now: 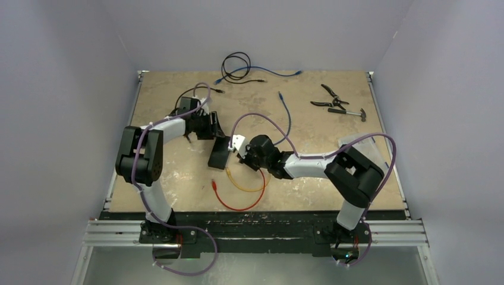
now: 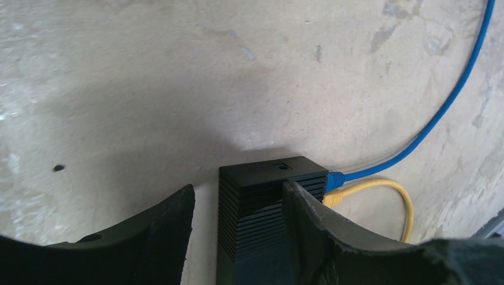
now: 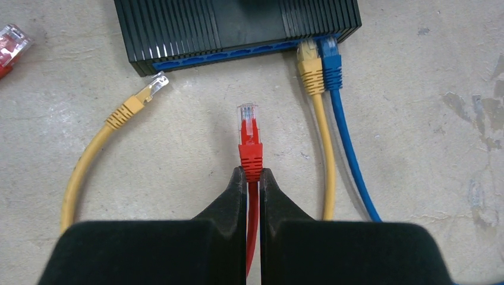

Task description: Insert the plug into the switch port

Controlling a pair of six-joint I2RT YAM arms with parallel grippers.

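Overhead, I see the switch lying near the middle of the table. My left gripper is at its 11 o'clock end and my right gripper at its 3 o'clock side. Pliers and a hammer sit close together at the table's 2 o'clock. I cannot read either grip from up here.

The left wrist view fills that in. The left gripper straddles the end of the switch at about half width, the 3 o'clock finger against it and a sliver of table showing beside the other. A blue plug and a yellow plug sit in ports at 3 o'clock.

Only the right wrist view shows the red plug. The right gripper is pinched tight on the red cable just behind it. The plug points to 12 o'clock at the port row, stopping short of the switch. A loose yellow plug lies at 10 o'clock.
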